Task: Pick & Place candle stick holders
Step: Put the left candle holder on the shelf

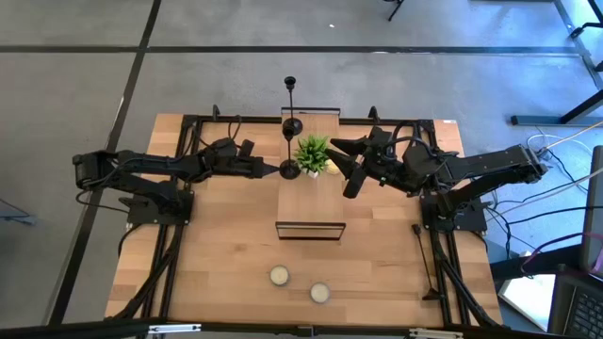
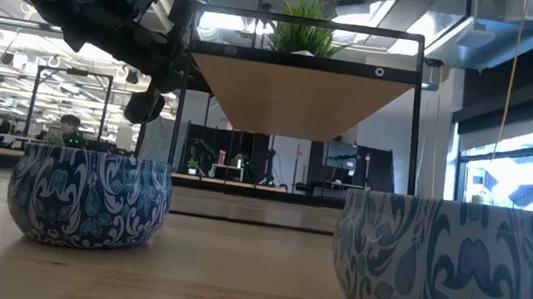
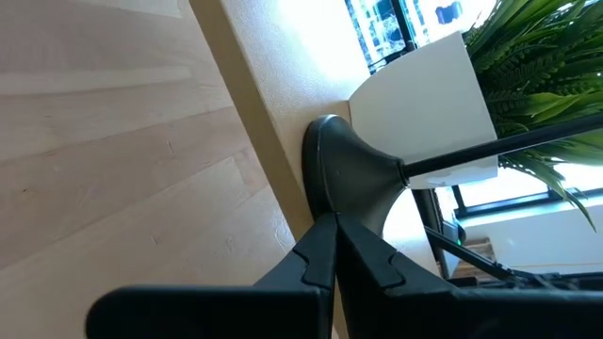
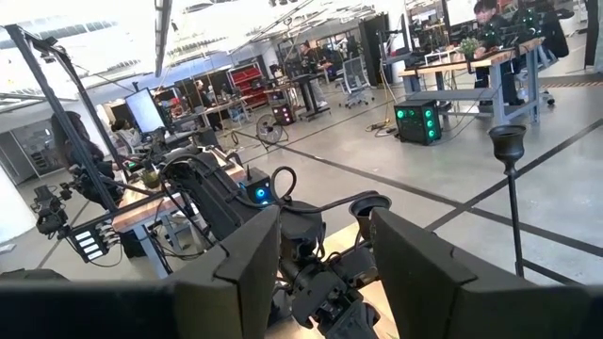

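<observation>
The left gripper (image 3: 334, 247), pressed together, touches the base of one candle stick holder (image 1: 289, 168) standing on the raised shelf (image 1: 309, 200) left of the plant (image 1: 312, 153), one more stands farther back, a third on the table, and the right gripper (image 1: 350, 181) hangs half spread, holding nothing, so little seems left.

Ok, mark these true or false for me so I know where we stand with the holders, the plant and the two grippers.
1. The left gripper is shut, its tip at the base of a candle stick holder. True.
2. The potted plant lies tipped over on the table. False: it stands upright on the raised shelf, beside that holder.
3. The right gripper is clamped on a holder. False: its fingers stand apart with nothing between them, on the other side of the plant.
4. Two round candles sit on the table in front of the shelf. True.
5. All holders are on the table. False: at least two stand up on the shelf.
</observation>
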